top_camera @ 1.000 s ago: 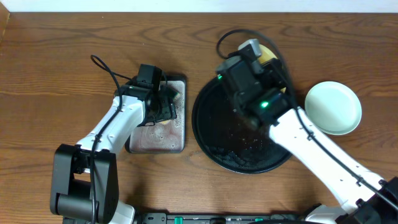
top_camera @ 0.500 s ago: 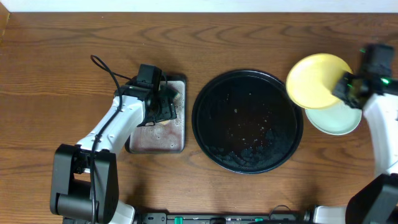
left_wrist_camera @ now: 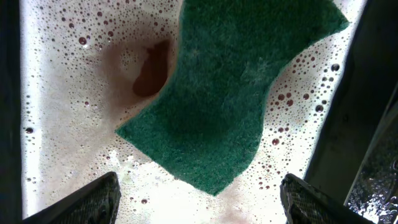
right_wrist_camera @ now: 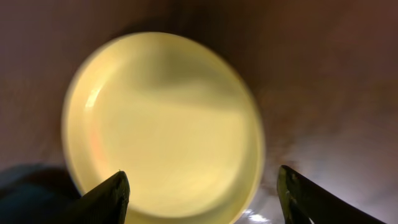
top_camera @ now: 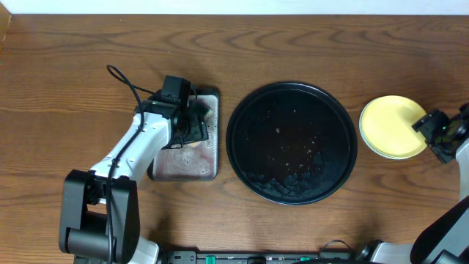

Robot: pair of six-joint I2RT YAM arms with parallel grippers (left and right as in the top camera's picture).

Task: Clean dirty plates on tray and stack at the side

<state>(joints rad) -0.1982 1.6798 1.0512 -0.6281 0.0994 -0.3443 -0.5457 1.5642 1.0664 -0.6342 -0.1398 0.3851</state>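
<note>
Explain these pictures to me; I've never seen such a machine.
Two robot arms work at a wooden table. One picture looks straight down from above; the other two come from a camera on each wrist, its fingertips showing below. A round black tray lies in the middle. On the right, a yellow plate sits on a pale plate. The left gripper hangs open over a green sponge in a soapy grey metal tray. The right gripper is open by the yellow plate. Nothing is held.
</note>
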